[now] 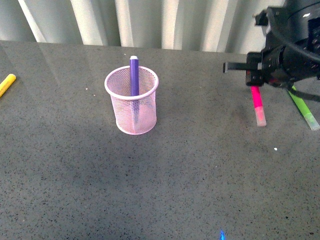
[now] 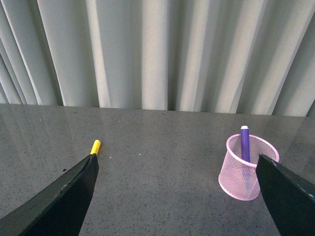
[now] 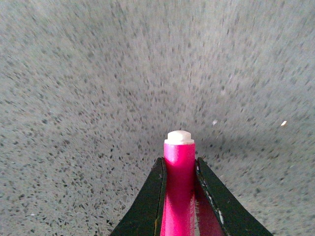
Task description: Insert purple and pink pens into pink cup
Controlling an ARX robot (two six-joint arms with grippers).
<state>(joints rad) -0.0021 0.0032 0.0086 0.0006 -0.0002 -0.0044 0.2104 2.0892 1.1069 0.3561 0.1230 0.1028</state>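
Note:
The pink cup (image 1: 146, 113) stands upright left of the table's middle. The purple pen (image 1: 134, 75) stands inside it, its tip above the rim. At the far right my right gripper (image 1: 255, 84) is shut on the pink pen (image 1: 258, 106), which hangs below it toward the table. In the right wrist view the pink pen (image 3: 178, 182) is pinched between both fingers (image 3: 149, 206) over speckled tabletop. My left gripper (image 2: 177, 196) is open and holds nothing. From there the pink cup (image 2: 234, 180) with the purple pen (image 2: 244, 145) lies ahead, by one finger.
A lime-green marker (image 1: 303, 109) lies on the table just right of the pink pen. A yellow marker (image 1: 6, 84) lies at the far left edge, and the same yellow marker (image 2: 95, 146) shows in the left wrist view. Pale curtains hang behind the table's back edge.

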